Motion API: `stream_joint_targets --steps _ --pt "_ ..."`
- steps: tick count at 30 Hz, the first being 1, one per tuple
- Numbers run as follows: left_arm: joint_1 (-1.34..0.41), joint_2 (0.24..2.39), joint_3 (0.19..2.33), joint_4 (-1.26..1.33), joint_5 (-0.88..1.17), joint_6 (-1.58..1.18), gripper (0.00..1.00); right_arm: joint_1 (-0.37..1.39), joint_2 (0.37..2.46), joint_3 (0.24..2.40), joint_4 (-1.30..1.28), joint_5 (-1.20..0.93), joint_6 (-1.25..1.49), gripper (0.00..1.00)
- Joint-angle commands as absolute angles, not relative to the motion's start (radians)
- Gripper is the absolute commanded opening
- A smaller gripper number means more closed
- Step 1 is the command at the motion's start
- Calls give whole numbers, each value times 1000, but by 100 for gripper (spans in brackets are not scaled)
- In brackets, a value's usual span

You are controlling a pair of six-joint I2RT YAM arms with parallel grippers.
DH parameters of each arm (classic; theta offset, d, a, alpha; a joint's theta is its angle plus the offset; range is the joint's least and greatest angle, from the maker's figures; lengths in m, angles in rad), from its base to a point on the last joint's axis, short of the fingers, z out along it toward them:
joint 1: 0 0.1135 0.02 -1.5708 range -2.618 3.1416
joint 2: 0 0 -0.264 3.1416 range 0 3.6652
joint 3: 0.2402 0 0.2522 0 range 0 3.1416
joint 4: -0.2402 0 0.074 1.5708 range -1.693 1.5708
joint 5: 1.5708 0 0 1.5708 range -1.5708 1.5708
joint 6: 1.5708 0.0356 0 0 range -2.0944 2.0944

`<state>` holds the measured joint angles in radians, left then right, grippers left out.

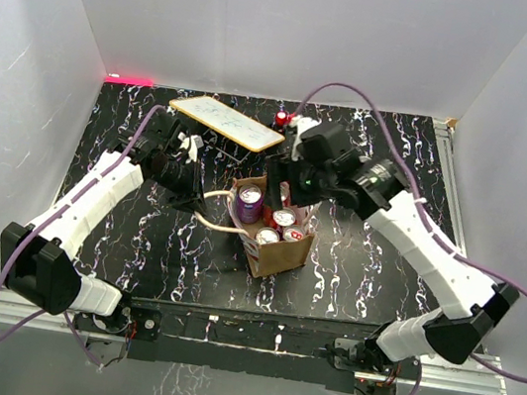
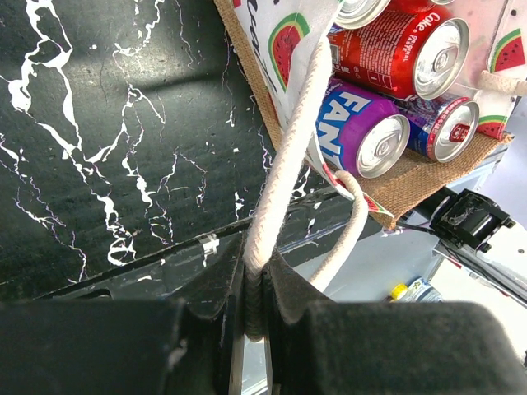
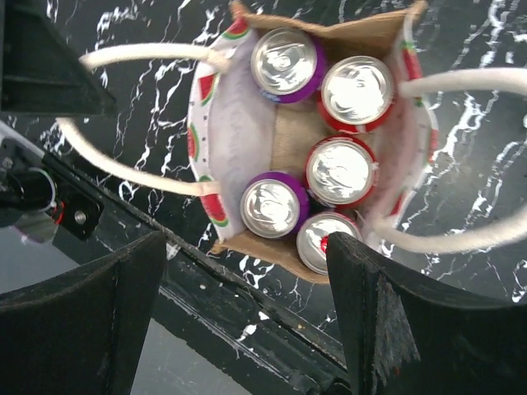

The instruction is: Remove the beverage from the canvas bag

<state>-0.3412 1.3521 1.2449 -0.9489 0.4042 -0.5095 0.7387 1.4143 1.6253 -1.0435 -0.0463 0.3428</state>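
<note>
White walls (image 1: pixel 272 18) are enclosing a black surface (image 1: pixel 354 262) veined with white. A pale, wood-rimmed board (image 1: pixel 225 121) is sitting by the far edge, left of the middle, and a red light (image 1: pixel 130 79) is glowing at the far-left corner.

The canvas bag (image 1: pixel 280 250) is standing upright about midway between the left and right edges, nearer the near edge than the far one. Its mouth is facing up, and a watermelon print is showing along its rim. 5 cans (image 3: pixel 339 171) are standing inside it with their silver tops up. 2 are purple: 1 purple can (image 3: pixel 284 62) is sitting in a corner of the bag and the other is sitting along the opposite wall. 2 are red. The colour of the 5th is hard to tell from above. In the left wrist view, the nearest purple can is showing Fanta lettering and the red one beside it is showing Coke lettering.

The left hand (image 2: pixel 257 284) is reaching in from the bag's left side. Its fingers are pinching 1 cream rope handle (image 2: pixel 284 164), which is curving from the hand to the bag's rim.

The right hand (image 3: pixel 247 243) is hovering over the bag's open mouth. Its fingers are spread wide and gripping nothing, and the cans are sitting in the gap between them in the right wrist view.
</note>
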Motion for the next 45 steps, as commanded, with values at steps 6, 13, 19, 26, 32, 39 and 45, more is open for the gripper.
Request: stream_joint_targets --steps 6,13,19,26,32,39,45 --pt "-333 1321 1242 -977 426 -520 0 828 1594 1656 -948 27 302 76" --pt "-333 1318 1241 -969 422 -526 0 824 1723 1662 -948 153 264 78" --pt "-333 1320 1240 -967 406 -529 0 789 1803 1675 -991 235 233 84" --pt "-333 1336 1237 -951 408 -539 0 735 1819 1627 -985 203 231 84" --pt "-333 1352 1237 -943 412 -545 0 734 1826 1573 -977 129 250 82" --pt "-334 1359 1235 -940 408 -550 0 735 1810 1512 -961 120 277 80" --pt "-333 1364 1236 -930 409 -553 0 735 1808 1470 -936 106 282 79"
